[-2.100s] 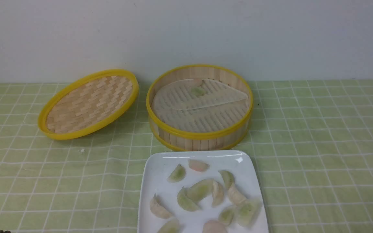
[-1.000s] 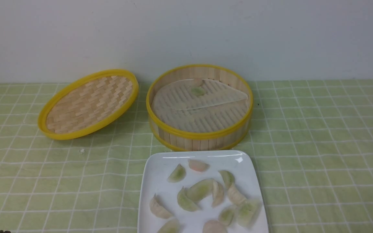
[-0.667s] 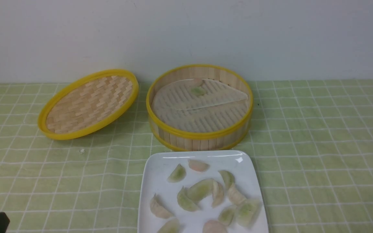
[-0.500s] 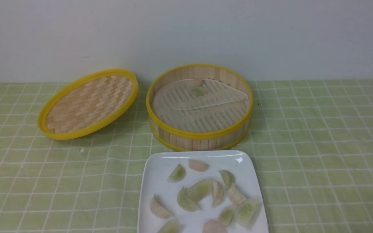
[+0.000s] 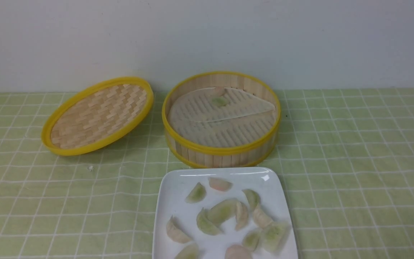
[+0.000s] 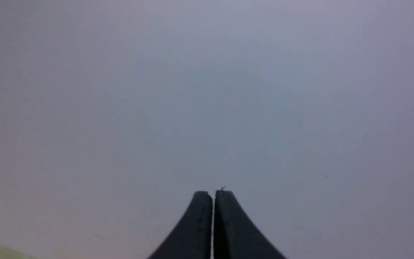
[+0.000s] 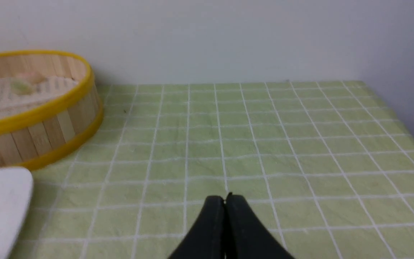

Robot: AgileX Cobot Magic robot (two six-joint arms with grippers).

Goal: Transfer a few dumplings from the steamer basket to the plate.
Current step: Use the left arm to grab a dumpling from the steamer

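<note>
The steamer basket stands mid-table with its whitish liner; a green dumpling and a pinkish one lie at its far wall. In front of it, the white square plate carries several dumplings. Neither gripper shows in the front view. My left gripper is shut and empty, facing a plain grey wall. My right gripper is shut and empty over the green cloth, to the right of the basket and the plate's corner.
The shallow woven lid leans on the cloth left of the basket. A small white crumb lies in front of it. The checked green cloth ends at the wall behind and at the table's right edge.
A dark part of the left arm showed at the front view's lower left corner half a second ago and has left the view. Basket, lid, plate and dumplings have not moved.
</note>
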